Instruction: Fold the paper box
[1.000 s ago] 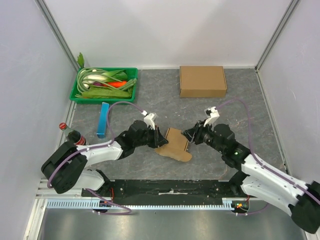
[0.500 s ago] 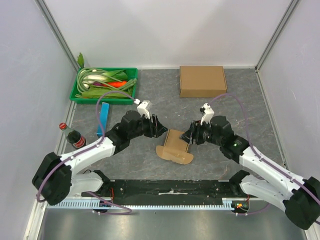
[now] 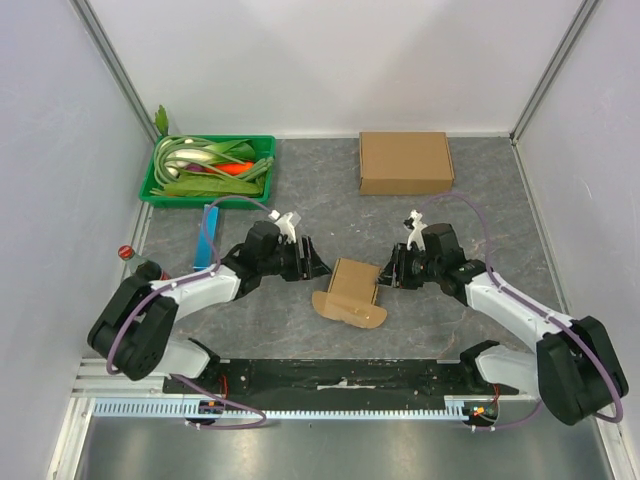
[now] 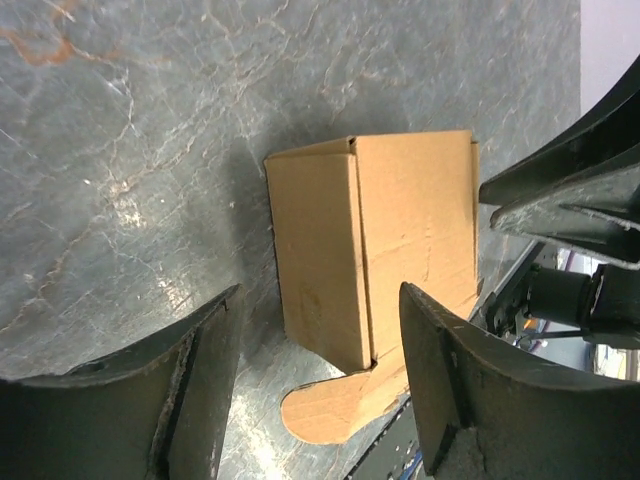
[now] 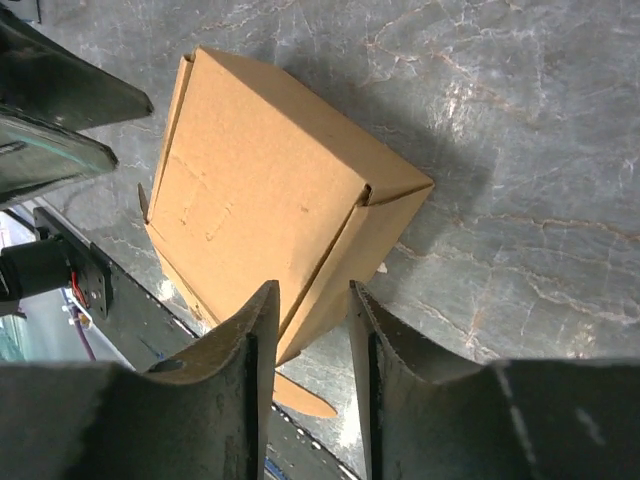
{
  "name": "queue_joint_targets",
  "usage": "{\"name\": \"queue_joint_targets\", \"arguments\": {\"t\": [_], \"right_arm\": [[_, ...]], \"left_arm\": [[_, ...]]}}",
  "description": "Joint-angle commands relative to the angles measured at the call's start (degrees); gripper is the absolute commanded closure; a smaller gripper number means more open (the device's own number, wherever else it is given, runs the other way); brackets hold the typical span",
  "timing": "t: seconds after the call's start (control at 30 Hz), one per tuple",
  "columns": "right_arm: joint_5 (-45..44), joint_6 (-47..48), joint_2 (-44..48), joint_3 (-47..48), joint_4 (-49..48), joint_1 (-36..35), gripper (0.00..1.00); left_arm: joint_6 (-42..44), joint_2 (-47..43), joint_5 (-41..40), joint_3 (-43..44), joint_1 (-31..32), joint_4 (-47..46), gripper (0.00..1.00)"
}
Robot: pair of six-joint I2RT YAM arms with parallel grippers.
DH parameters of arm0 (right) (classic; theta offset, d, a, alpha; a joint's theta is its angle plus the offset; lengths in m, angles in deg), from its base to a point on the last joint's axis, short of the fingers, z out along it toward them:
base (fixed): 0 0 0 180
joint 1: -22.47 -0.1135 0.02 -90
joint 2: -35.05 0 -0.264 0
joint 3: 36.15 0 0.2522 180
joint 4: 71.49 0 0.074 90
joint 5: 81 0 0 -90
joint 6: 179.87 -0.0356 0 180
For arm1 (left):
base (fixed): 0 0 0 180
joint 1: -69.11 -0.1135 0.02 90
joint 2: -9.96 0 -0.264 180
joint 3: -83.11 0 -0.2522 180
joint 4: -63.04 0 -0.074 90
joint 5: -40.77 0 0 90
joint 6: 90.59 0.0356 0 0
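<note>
When viewed from above, table [image 3: 300,205]: grey, marbled, walled on 3 sides.
Closed cardboard box [image 3: 405,162]: flat, near the back wall, right of centre.
Green tray [image 3: 205,199]: back left corner, filled with greens.
Paper box [image 3: 352,285]: mid-table, brown, 1 rounded flap splayed toward the near edge.
Left gripper [image 3: 318,262]: spread wide, just left of the paper box, clear of it.
Right gripper [image 3: 389,270]: fingers narrowly parted at the paper box's right edge; contact not discernible.
</note>
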Motion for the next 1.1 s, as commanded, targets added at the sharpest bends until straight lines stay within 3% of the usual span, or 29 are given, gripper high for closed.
{"name": "queue_joint_targets", "arguments": {"t": [0.0,0.07,0.2,0.3,0.6,0.97,1.07], "right_arm": [[7.22,-0.43,-2.75,-1.74,-7.59,2.97,0.63],[10.92,-1.57,-5.11,-2.80,-10.83,5.26,0.71],[12.33,-2.71,-5.57,-6.40,-14.89,7.37,0.80],[13.21,-2.10,-5.83,-7.90,-14.89,9.21,0.84],[14.26,-0.78,-8.47,-9.93,-14.72,13.97,0.89],[15.06,-0.61,-8.38,-9.32,-15.16,13.88,0.90],[13.92,0.36,-7.94,-7.74,-13.49,13.71,0.90]], "left_arm": [[-2.61,3.41,6.78,1.13,-0.32,-4.17,0.31],[-3.13,4.73,8.01,0.78,-0.32,-6.10,0.29],[-3.84,7.54,11.79,1.04,-0.32,-9.44,0.07],[-4.98,9.65,13.02,0.43,-0.32,-12.33,0.04],[-7.00,11.32,14.61,-0.27,0.12,-13.76,0.02],[-15.69,15.89,14.43,-2.03,5.56,-27.55,0.00],[-18.77,17.04,14.35,-2.29,6.27,-31.24,0.13]]}}
